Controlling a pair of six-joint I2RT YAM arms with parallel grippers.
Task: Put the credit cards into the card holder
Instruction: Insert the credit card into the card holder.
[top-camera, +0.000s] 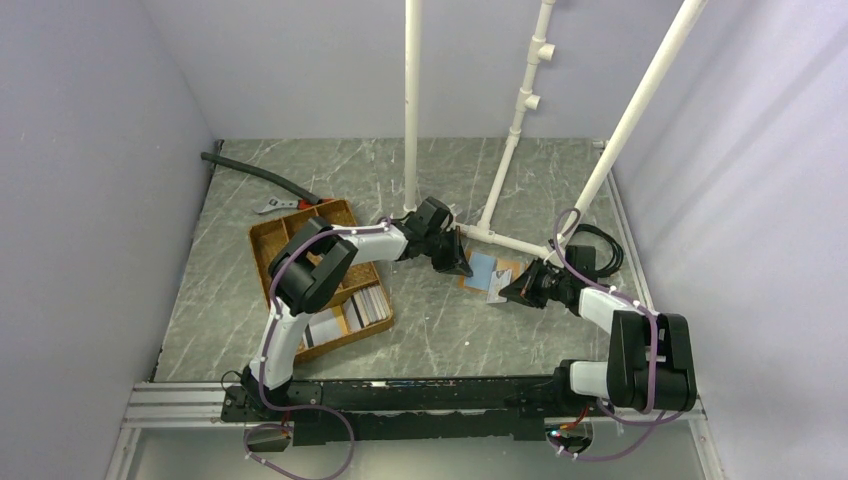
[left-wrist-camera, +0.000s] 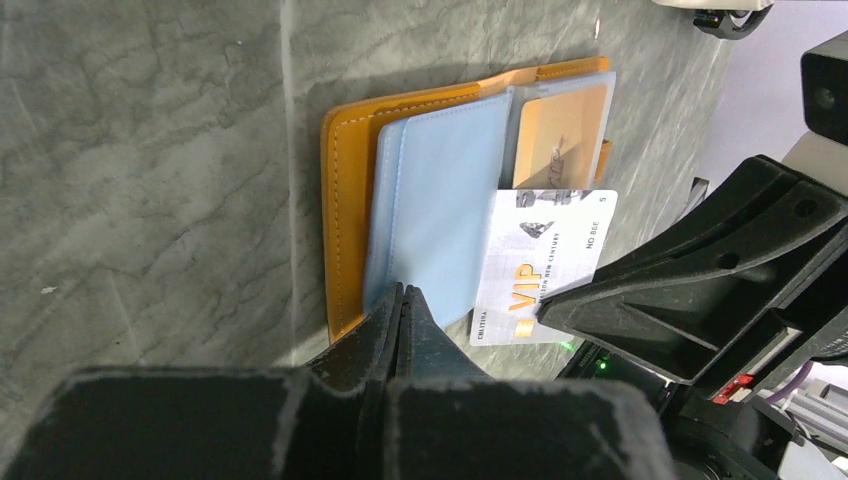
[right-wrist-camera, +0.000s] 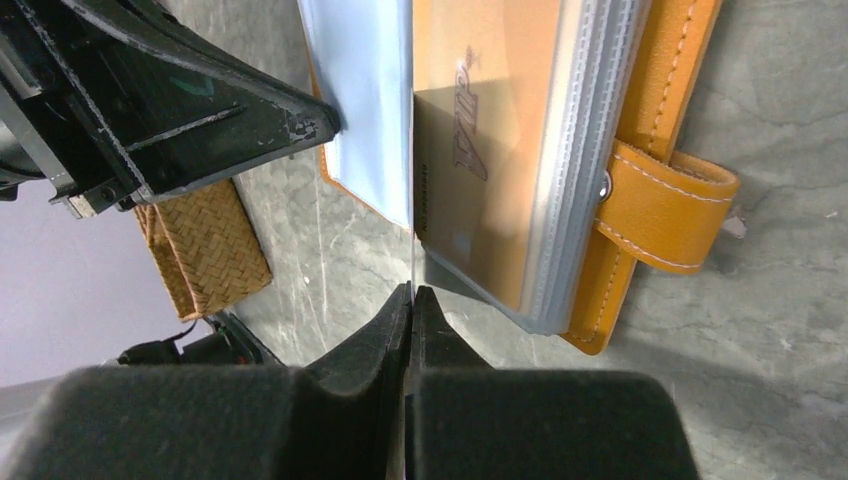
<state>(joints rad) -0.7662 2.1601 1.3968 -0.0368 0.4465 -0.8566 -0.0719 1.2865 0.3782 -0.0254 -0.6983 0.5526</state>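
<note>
The card holder (left-wrist-camera: 345, 200) is lying open on the grey table (left-wrist-camera: 150, 200) between the two arms, well apart from the woven tray (top-camera: 275, 240) where more cards (top-camera: 365, 308) are waiting. The left gripper (left-wrist-camera: 400, 300) is pressing its jaws fully together at the near edge of the light blue leaf (left-wrist-camera: 440, 200), seemingly pinching it to pin the holder flat and spread for the other arm; the right gripper (right-wrist-camera: 411, 300) is clamping its jaws tight on a white credit card (left-wrist-camera: 545, 265) marked VIP, gripping the edge farthest from the holder so that the opposite edge is pointing free toward the clear pocket (left-wrist-camera: 560, 140); that leading edge is sitting right at the pocket's mouth, though I cannot tell whether it is entering; something card-like is showing through the plastic; the next move is likely calling for a straight, shallow slide, since a tilted card could be catching on the lip or dragging the holder sideways.
</note>
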